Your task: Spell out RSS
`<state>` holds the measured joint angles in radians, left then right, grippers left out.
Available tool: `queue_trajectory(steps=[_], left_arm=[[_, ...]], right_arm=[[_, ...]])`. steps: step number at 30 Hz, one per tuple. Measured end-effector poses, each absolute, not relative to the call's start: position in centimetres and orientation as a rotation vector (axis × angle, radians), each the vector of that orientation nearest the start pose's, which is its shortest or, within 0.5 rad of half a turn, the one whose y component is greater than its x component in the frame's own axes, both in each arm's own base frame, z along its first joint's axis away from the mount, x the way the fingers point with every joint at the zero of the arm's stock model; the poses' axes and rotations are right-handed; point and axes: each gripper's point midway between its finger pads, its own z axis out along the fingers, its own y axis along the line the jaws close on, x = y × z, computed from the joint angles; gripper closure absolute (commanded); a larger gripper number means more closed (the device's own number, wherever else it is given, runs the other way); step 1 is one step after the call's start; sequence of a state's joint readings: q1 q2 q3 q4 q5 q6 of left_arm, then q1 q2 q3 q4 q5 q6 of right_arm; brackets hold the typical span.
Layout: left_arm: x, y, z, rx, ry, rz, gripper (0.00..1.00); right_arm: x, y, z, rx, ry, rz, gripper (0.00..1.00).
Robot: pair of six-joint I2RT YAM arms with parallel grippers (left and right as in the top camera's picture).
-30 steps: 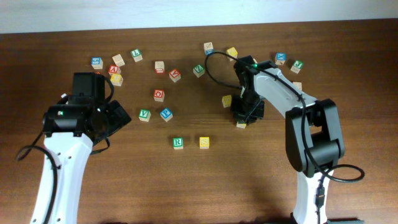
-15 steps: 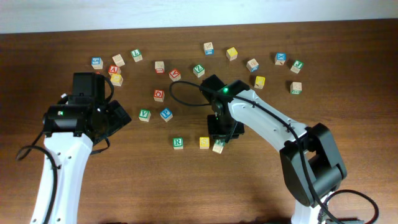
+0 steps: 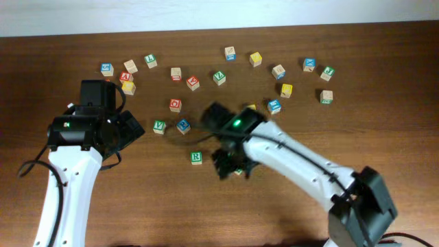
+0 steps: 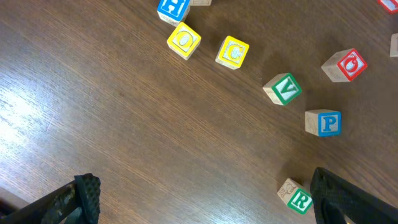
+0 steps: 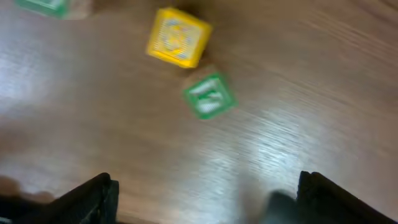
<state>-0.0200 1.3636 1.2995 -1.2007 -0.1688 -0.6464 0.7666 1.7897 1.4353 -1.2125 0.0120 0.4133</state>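
Left pincer [image 4: 202, 196]: yours, fingers apart, empty.
Right pincer [image 5: 204, 193]: yours, spread wide, empty.
R cube [image 3: 196, 158]: on the table [image 3: 158, 206], between your arms.
Yellow cube [image 5: 177, 37]: letter blurred, beside green cube [image 5: 209, 95].

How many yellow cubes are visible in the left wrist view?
2. The left yellow cube lies near the top edge; the right yellow cube sits just beside it, not touching. Others may lie outside this view.
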Motion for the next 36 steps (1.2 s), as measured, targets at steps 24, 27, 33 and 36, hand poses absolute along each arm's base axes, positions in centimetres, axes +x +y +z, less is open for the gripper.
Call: queue_trajectory(steps=[24, 27, 33, 36], left_arm=[[28.8, 2.3, 18.4, -0.897, 2.65, 0.083, 0.01], [28.8, 2.3, 18.4, -0.897, 2.65, 0.083, 0.01], [28.8, 2.3, 18.4, -0.897, 2.65, 0.083, 0.01], [28.8, 2.3, 18.4, -0.897, 2.65, 0.083, 0.01]], right_arm=[[25.0, 22.3, 0.3, -0.857, 2.973, 0.166, 0.6], [24.9, 22.5, 0.3, -0.852, 2.976, 0.183, 0.68], [25.5, 20.7, 1.7, -0.668, 3.111, 0.436, 0.76], [26.9, 19.0, 3.1, -0.538, 3.097, 0.786, 0.73]])
